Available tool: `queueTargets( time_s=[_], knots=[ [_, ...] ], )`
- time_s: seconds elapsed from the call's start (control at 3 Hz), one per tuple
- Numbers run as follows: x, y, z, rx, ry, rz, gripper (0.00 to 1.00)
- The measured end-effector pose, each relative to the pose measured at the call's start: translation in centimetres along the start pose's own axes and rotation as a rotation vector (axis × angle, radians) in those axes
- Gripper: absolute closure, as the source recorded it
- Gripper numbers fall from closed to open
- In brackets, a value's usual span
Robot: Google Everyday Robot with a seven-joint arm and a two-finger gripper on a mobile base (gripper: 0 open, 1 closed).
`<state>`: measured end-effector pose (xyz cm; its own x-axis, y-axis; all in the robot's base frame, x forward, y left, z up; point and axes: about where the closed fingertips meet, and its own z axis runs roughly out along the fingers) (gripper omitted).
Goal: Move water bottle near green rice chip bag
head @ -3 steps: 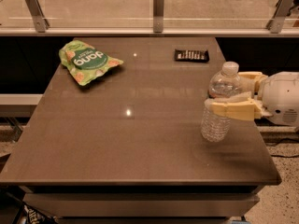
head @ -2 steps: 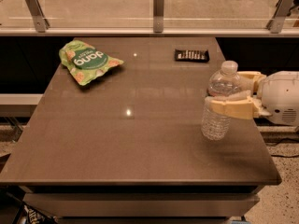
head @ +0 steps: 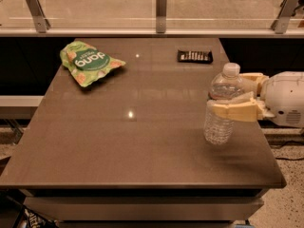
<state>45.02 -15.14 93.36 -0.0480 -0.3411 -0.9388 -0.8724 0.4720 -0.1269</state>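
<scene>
Clear water bottle (head: 219, 125) pinched between gripper (head: 224, 95) jaws, far right; green rice chip bag (head: 90, 61) well apart; carry outstanding.

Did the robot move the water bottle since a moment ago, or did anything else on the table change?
No, nothing visibly changed. The pincer is still shut around the water bottle near the right edge of the table, in the same spot. The green rice chip bag at the back left and the small black bar at the back have not moved either.
</scene>
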Motion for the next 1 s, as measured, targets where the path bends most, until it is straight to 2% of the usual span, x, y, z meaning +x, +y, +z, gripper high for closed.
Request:
queueTargets(
  time_s=[0.33,1.0],
  knots=[
    [-1.2,-0.4,0.0,-0.006,0.011,-0.016,1.00],
    [-6.5,-2.6,1.5,-0.021,0.080,-0.093,1.00]
  ],
)
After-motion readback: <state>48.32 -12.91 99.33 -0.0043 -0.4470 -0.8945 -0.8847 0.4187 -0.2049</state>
